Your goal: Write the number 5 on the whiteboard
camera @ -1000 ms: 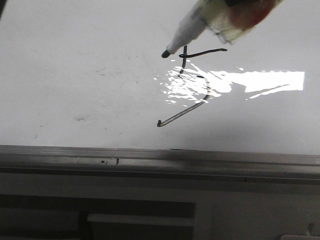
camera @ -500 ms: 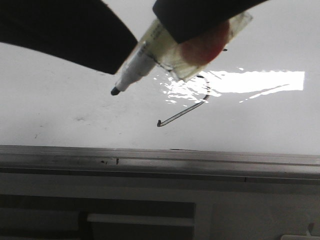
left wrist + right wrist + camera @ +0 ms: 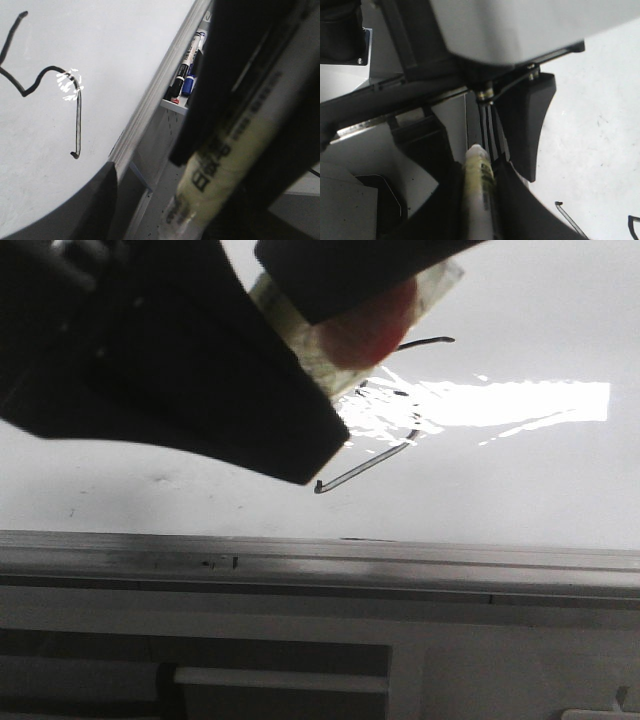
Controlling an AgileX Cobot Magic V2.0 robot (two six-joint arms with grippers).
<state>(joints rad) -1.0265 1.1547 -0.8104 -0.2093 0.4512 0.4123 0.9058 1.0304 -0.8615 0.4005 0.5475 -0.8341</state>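
Beyond the whiteboard [image 3: 100, 45] rail, only the left wrist view shows spare markers [image 3: 185, 75]; the right hand grips a marker [image 3: 225, 170].

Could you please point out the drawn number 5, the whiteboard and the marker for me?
number 5 [image 3: 365, 467]: front view, on its long diagonal tail.
whiteboard [image 3: 540, 485]: front view, on bare white surface.
marker [image 3: 225, 160]: left wrist view, on its printed barrel.

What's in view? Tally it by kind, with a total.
Marker: 3, one held, two lying off the board
Number 5: 1
Whiteboard: 1
Total: 5
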